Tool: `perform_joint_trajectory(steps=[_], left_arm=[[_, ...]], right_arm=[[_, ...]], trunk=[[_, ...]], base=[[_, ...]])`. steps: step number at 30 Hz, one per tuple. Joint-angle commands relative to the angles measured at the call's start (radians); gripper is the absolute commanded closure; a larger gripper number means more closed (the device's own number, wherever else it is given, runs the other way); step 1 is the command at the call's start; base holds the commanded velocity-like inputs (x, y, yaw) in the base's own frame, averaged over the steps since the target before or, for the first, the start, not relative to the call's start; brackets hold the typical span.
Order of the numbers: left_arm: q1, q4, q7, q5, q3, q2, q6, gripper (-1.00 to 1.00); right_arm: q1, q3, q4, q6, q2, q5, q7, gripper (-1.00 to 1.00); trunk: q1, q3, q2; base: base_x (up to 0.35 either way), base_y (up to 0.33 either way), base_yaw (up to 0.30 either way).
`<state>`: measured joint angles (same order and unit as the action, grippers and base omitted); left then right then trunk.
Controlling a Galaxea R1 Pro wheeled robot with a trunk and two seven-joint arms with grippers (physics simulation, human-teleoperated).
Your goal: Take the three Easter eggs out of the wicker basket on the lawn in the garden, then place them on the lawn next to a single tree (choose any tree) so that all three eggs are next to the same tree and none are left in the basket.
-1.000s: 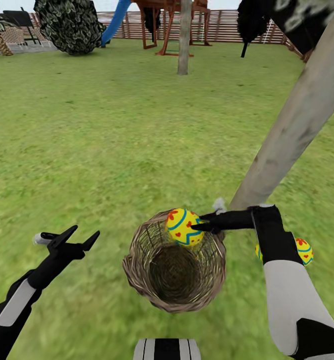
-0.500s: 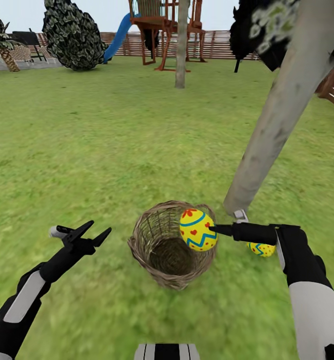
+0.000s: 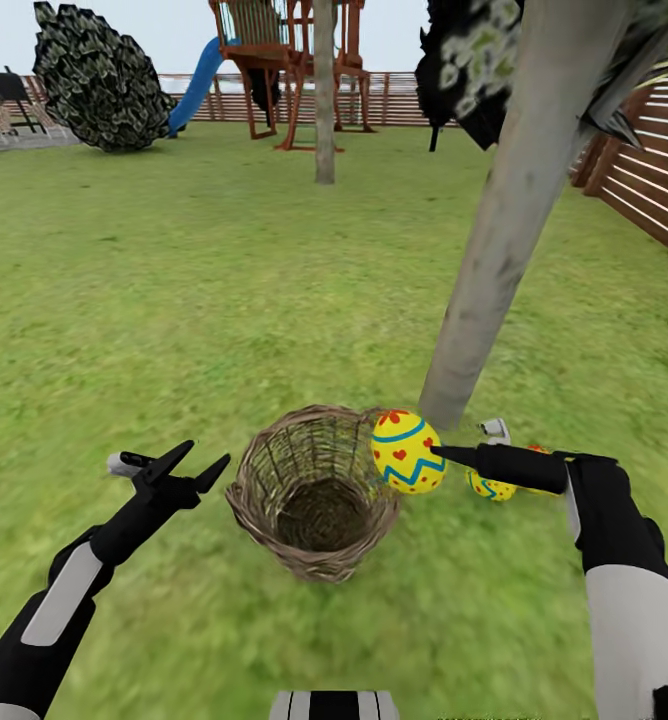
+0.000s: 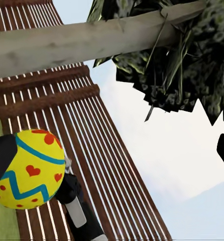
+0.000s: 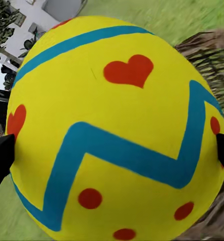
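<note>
Surroundings: bush (image 3: pixel 94 88) at 11 o'clock far back, blue slide (image 3: pixel 196 84) and play tower (image 3: pixel 284 60) at 12 o'clock, brown slat fence (image 3: pixel 654 185) at 2 o'clock.
Lawn (image 3: pixel 224 280): mottled green grass under everything.
Left gripper (image 3: pixel 182 468): at 8 o'clock, fingers spread wide, nothing between them, close beside the basket.
Wicker basket (image 3: pixel 309 490): low centre, upright on the grass, its visible inside holds no egg.
Held egg (image 3: pixel 407 452): yellow with red hearts and blue zigzag, raised over the basket's rim at its 2 o'clock side; it also looms large in the right wrist view (image 5: pixel 117 130).
Tree (image 3: pixel 504 230): pale-grey trunk leaning, its foot just behind the held egg, dark foliage overhead.
Right gripper (image 3: pixel 436 455): at 4 o'clock, pincer clamped on the held egg.
Second egg (image 3: pixel 491 487): on the grass near the trunk's foot, partly hidden behind the right gripper.
</note>
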<state>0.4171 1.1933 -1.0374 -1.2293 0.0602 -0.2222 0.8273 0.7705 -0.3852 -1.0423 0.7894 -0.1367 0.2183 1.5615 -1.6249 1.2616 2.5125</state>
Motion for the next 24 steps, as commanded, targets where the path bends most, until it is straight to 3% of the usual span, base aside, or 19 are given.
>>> perform_joint_trajectory(steps=[1, 3, 5, 14, 16, 19, 24], left_arm=[[0.0, 0.0, 0.001, -0.004, 0.0, 0.0, 0.005, -1.0], [0.0, 0.0, 0.002, -0.004, -0.001, 0.005, 0.004, -1.0], [0.0, 0.0, 0.002, -0.004, -0.002, 0.016, 0.003, -1.0], [0.0, 0.001, 0.002, -0.004, -0.002, 0.027, 0.003, -1.0], [0.0, 0.002, -0.004, -0.004, -0.002, 0.025, 0.003, -1.0], [0.0, 0.002, -0.001, -0.004, -0.002, 0.024, 0.003, -1.0], [0.0, 0.002, 0.002, -0.004, -0.004, 0.029, 0.003, -1.0]], right_arm=[[0.001, -0.011, 0.0, 0.008, 0.0, 0.012, 0.009, 1.0], [0.001, -0.053, 0.0, 0.006, 0.0, 0.012, 0.009, 1.0], [0.001, -0.07, -0.001, 0.008, 0.0, 0.011, 0.009, 1.0], [0.001, -0.077, 0.001, 0.01, 0.001, 0.013, 0.005, 1.0], [0.001, -0.077, -0.005, 0.007, 0.004, 0.02, -0.05, 1.0], [0.001, -0.077, -0.006, 0.002, 0.009, 0.016, -0.207, 1.0], [0.001, -0.078, -0.001, 0.001, 0.009, 0.013, -0.241, 1.0]], trunk=[[0.0, 0.0, 0.0], [0.0, -0.003, 0.0], [0.0, -0.005, 0.0], [0.0, -0.016, 0.0], [0.0, -0.016, 0.0], [0.0, -0.019, 0.0], [0.0, -0.024, 0.0]], base=[[0.0, 0.0, -0.206], [0.0, 0.0, -0.206], [-0.021, -0.053, -0.206], [-0.067, -0.223, -0.202], [-0.003, -0.016, -0.049], [0.0, -0.003, -0.14], [0.0, 0.0, -0.23]])
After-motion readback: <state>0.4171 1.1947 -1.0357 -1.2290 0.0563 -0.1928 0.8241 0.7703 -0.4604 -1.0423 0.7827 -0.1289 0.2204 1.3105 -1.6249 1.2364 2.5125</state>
